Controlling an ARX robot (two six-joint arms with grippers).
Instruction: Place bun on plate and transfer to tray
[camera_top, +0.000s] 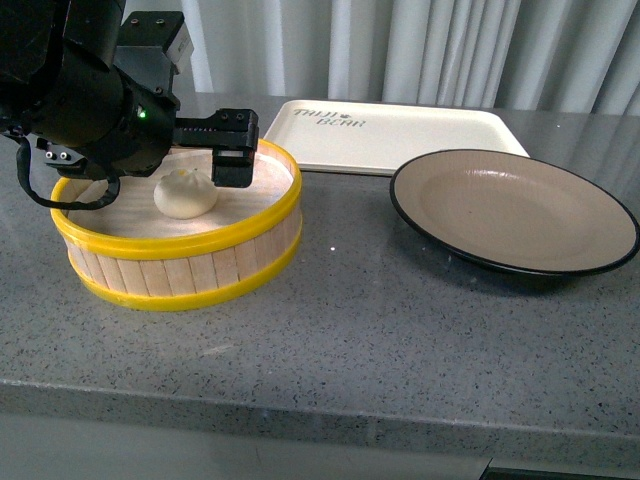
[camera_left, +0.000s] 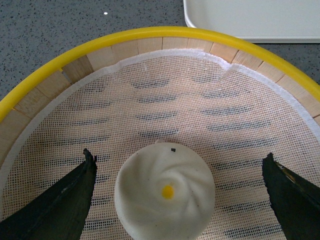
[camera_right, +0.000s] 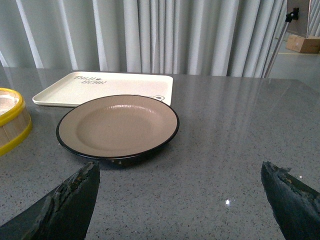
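The white bun (camera_top: 185, 192) with a pleated top sits on mesh inside the yellow-rimmed wooden steamer basket (camera_top: 180, 270) at the left. My left gripper (camera_left: 178, 156) is open just above it, one finger on each side of the bun (camera_left: 165, 195), not touching it. One finger (camera_top: 235, 165) shows over the basket in the front view. The empty taupe plate (camera_top: 515, 215) with a black rim lies at the right. The cream tray (camera_top: 400, 135) lies behind it. My right gripper (camera_right: 180, 167) is open and empty over bare counter, short of the plate (camera_right: 117, 125).
The grey speckled counter (camera_top: 350, 330) carries everything; its front edge is near. Curtains hang behind the tray (camera_right: 105, 87). The basket's edge (camera_right: 10, 120) shows in the right wrist view. A tray corner (camera_left: 250, 17) lies just beyond the basket rim (camera_left: 150, 35).
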